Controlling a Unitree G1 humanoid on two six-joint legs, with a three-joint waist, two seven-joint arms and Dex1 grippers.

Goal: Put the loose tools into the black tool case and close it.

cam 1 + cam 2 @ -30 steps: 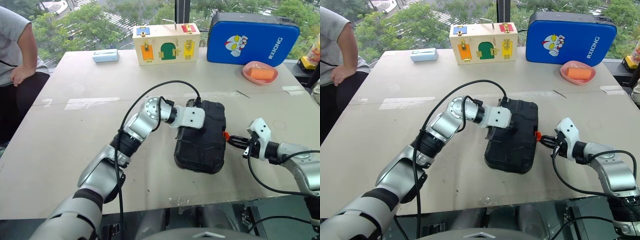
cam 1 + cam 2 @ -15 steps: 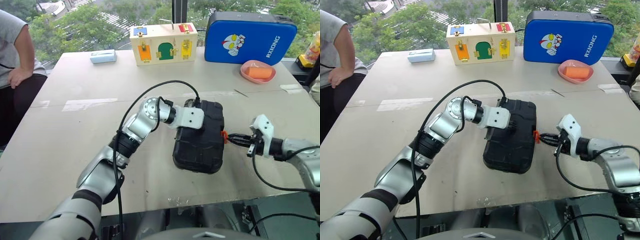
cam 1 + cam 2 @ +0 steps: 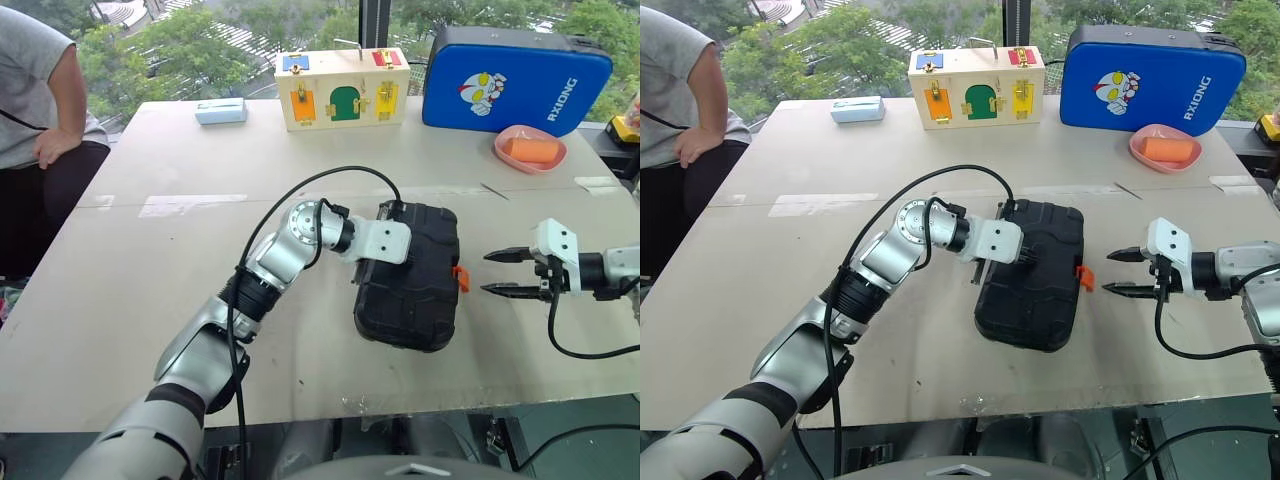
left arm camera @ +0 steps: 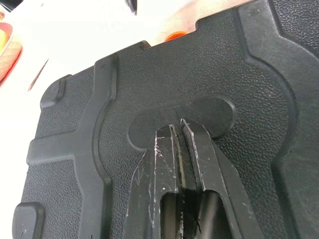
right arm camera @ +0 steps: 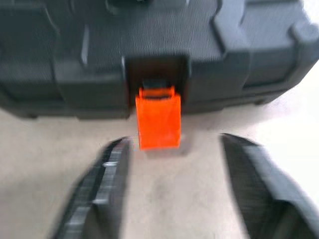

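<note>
So the black tool case (image 3: pixel 410 275) is lying shut on the counter (image 3: pixel 150 260), lid down, with its little orange latch (image 3: pixel 461 279) sticking out flat on the side facing the right pincer (image 3: pixel 506 272). No loose tools can be seen on the counter, so they're presumably inside.

The left pincer (image 4: pixel 180 149) is pressed together and planted on the lid, tips in a moulded recess. The right pincer is spread wide, hanging just off the latch with nothing gripped.

The latch looks not snapped home yet, and that's where it could get messy. If it's pushed off-centre by one finger (image 5: pixel 107 196), the tab could be skidded past rather than clicked. If the lid is let go too early, the case could be shoved sideways across the counter, or the lid could pop back up.
</note>
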